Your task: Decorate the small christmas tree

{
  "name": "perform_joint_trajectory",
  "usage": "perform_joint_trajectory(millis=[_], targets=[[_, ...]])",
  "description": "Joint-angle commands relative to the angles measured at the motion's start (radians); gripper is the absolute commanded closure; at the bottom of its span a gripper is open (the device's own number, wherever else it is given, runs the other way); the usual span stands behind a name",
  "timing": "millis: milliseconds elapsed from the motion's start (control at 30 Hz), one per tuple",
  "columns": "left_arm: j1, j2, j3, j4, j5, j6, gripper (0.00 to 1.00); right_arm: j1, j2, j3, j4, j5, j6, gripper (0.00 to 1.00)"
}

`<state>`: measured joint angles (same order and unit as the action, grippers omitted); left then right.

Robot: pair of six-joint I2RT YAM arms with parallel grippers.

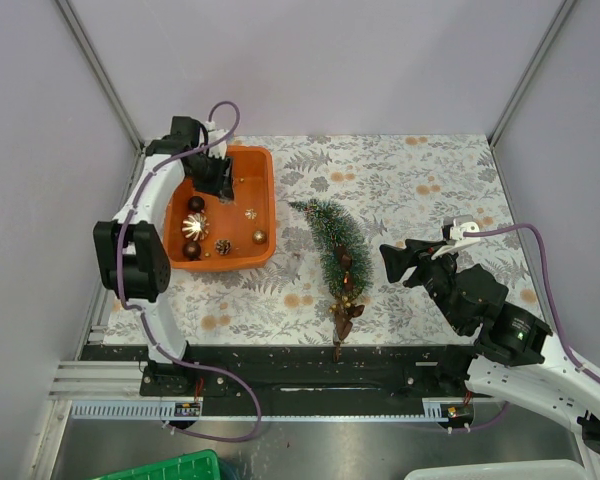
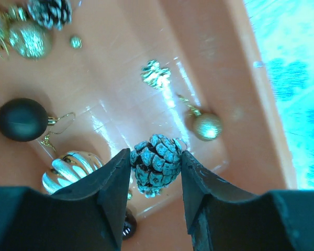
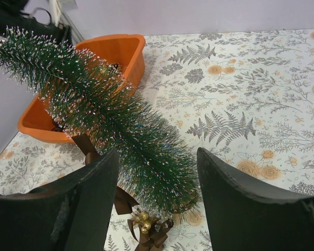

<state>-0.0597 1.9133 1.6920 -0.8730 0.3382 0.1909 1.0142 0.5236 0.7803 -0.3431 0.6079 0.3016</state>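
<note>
**Left claw on pine cone over tray; tree lies to its right**

Left claw (image 2: 156,157): over the orange tray (image 1: 271,205), fingers pressed to both flanks of a frosted pine cone (image 2: 156,167). This reads as a grasp. The cone hangs clear of the tray floor, so a lift is evident. Loose below it are a dark ball (image 2: 22,119), a ribbed silver ball (image 2: 70,170) and a gold glitter ball (image 2: 206,126).

Right claw (image 1: 398,262): released, jaws wide, nothing between them. It hovers just right of the tree.

Small christmas tree (image 1: 332,240): on its side on the bench (image 1: 430,190), between tray and right claw. Its long axis runs roughly far to near, tip toward the tray's right wall, base toward the near edge. A brown bow (image 3: 146,227) sits at the lower end.

Key relation: from the left claw the tree lies to the right, past the tray wall. Judgement: the cone must clear that wall and meet the bristles across the axis. The right arm is nearer the tree and is placed to steady it.
</note>
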Motion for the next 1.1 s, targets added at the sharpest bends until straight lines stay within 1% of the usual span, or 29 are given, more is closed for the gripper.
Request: perform_joint_trajectory(millis=[0, 300, 533, 667, 800, 1067], targets=[[0.003, -0.128, 0.13, -0.098, 0.14, -0.007, 0.98, -0.005, 0.003, 0.019, 0.03, -0.003, -0.013, 0.31], [-0.006, -0.302, 0.21, -0.213, 0.35, -0.025, 0.98, -0.005, 0.036, 0.036, 0.056, -0.026, -0.045, 0.31], [-0.049, -0.422, 0.264, -0.261, 0.53, -0.056, 0.98, -0.003, 0.05, 0.04, 0.079, -0.046, -0.059, 0.31], [-0.12, -0.464, 0.302, -0.259, 0.548, -0.067, 0.98, -0.006, 0.049, 0.034, 0.084, -0.057, -0.053, 0.31], [-0.183, -0.493, 0.302, -0.251, 0.582, -0.03, 0.98, -0.005, 0.038, 0.03, 0.081, -0.059, -0.052, 0.31], [-0.232, -0.51, 0.293, -0.247, 0.559, 0.036, 0.98, -0.005, 0.018, 0.023, 0.078, -0.053, -0.038, 0.32]])
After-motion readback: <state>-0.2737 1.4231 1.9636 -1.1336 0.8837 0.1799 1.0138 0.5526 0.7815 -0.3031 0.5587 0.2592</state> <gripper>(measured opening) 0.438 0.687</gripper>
